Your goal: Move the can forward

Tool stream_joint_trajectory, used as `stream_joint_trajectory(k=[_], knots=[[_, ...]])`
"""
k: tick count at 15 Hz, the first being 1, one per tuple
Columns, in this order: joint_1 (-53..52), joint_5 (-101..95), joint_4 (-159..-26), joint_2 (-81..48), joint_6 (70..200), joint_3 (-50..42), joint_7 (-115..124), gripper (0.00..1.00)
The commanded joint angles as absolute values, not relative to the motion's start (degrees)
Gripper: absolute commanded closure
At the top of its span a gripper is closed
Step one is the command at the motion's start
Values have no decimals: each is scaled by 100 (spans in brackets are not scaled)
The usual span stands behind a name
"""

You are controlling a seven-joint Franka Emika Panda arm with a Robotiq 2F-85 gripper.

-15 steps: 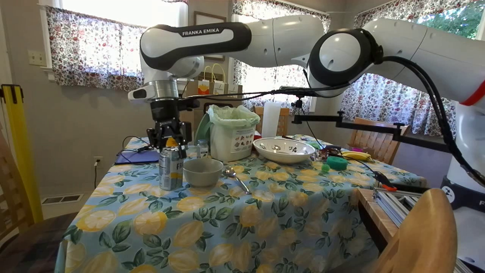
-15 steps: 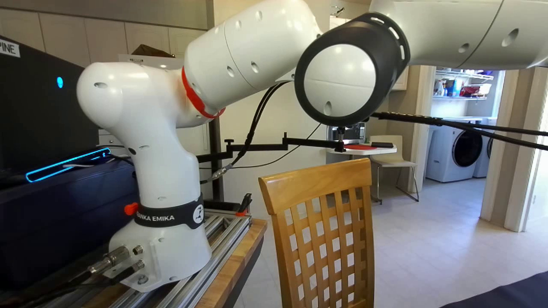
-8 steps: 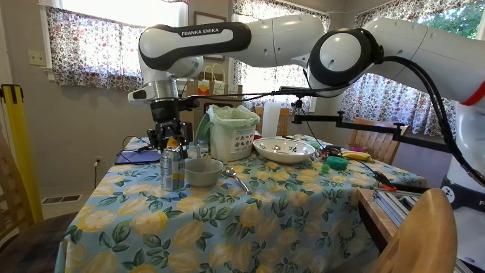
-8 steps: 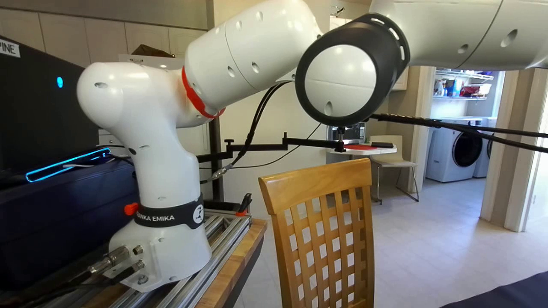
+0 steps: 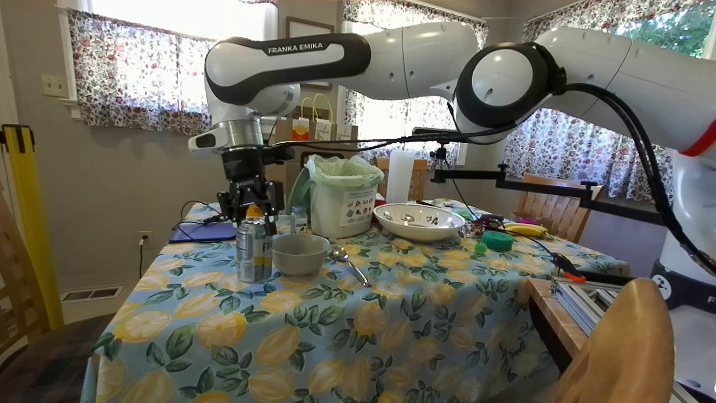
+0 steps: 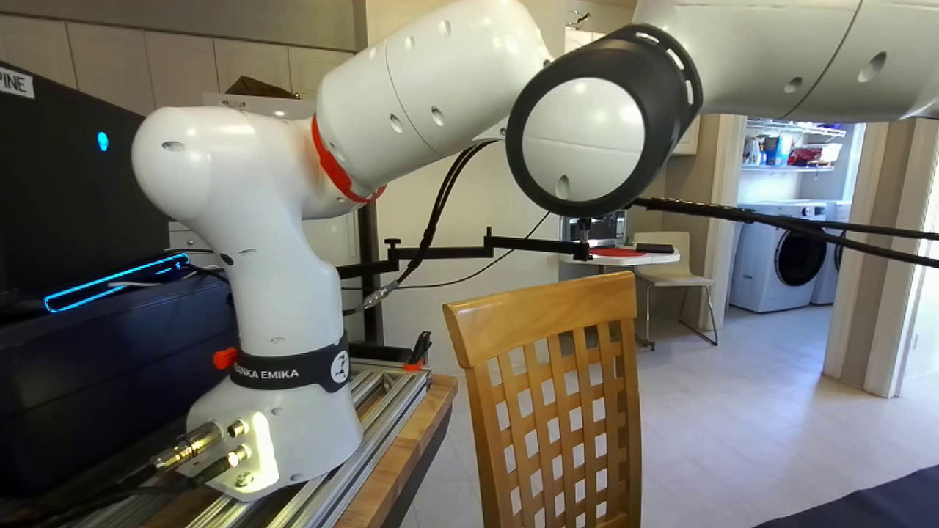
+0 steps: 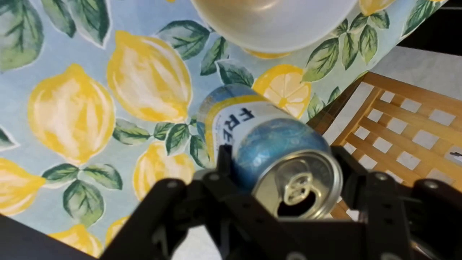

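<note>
The silver can (image 5: 254, 257) with blue and yellow print is upright near the table's edge in an exterior view, beside the grey bowl (image 5: 300, 256). My gripper (image 5: 256, 223) comes down over its top from above. In the wrist view one finger (image 7: 224, 159) presses on the blue upper part of the can (image 7: 278, 135) and the opposite finger lies along its far side, so the jaws are shut on it. Its opened lid and pull tab face the camera. Whether its base touches the cloth I cannot tell. Gripper and can are out of view in an exterior view showing the robot base (image 6: 279, 433).
A spoon (image 5: 351, 267) lies right of the grey bowl. Behind stand a lined white bin (image 5: 338, 207), a wide patterned bowl (image 5: 417, 232) and an orange-capped container (image 5: 254, 210). A purple laptop-like slab (image 5: 204, 232) lies at the back left. A lattice-backed chair (image 7: 400, 126) stands close to the table edge.
Over the first half second the can shifted slightly right and nearer the camera in an exterior view, with the gripper hardly moving. Since then both look still. A light now shines on the robot base.
</note>
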State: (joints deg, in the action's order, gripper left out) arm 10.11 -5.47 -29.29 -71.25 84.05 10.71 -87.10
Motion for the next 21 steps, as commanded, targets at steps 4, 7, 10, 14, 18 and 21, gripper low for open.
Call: stream_joint_trajectory(k=[4, 7, 10, 14, 18, 21], knots=[[1083, -394, -2848, -7224, 8844, 1163, -8623, 57], [1077, -415, -2864, -7261, 8926, 1131, -8535, 57], [1087, -434, -2865, -7329, 9017, 1114, -8444, 57], [1086, -447, -2865, -7416, 9107, 1118, -8407, 57], [1089, -441, -2861, -7453, 9085, 1128, -8404, 57], [1084, -447, -2857, -7449, 9076, 1127, -8419, 1]])
